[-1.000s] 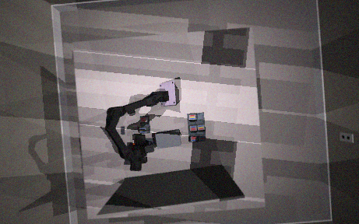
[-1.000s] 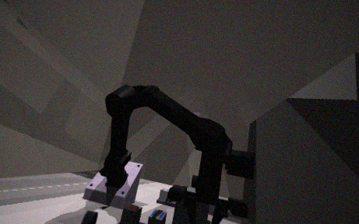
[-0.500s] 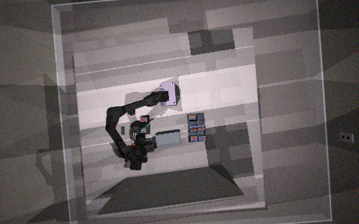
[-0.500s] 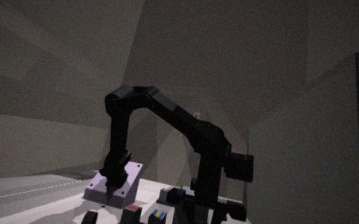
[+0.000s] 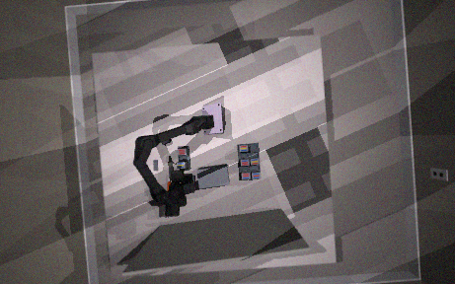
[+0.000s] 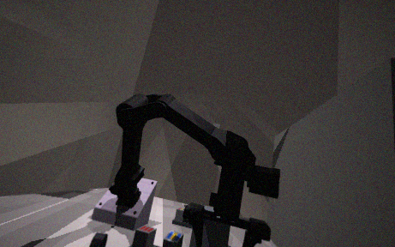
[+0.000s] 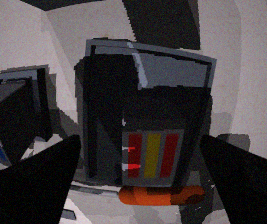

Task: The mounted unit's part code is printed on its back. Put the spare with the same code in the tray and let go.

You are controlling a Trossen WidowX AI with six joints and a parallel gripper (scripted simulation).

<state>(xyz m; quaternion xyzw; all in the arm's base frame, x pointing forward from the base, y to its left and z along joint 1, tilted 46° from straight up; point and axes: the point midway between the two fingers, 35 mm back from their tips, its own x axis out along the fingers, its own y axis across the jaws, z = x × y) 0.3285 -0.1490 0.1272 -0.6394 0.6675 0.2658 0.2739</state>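
With its fingers wide, the end effector (image 5: pixel 184 177) (image 6: pixel 225 233) (image 7: pixel 142 141) has 1 striped spare (image 7: pixel 153 156) between them.

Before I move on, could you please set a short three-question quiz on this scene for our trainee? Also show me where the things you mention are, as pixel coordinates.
1. True or false: the gripper (image 7: pixel 142 141) is shut.
2. Which colour is the middle stripe on the spare between the fingers: (a) blue, (b) yellow, (c) green?
3. Fill in: the sloped housing (image 5: pixel 215 110) (image 6: pixel 147 189) is pale ____, with dark dots near its corners.

Key: 1 false; 2 b; 3 purple.
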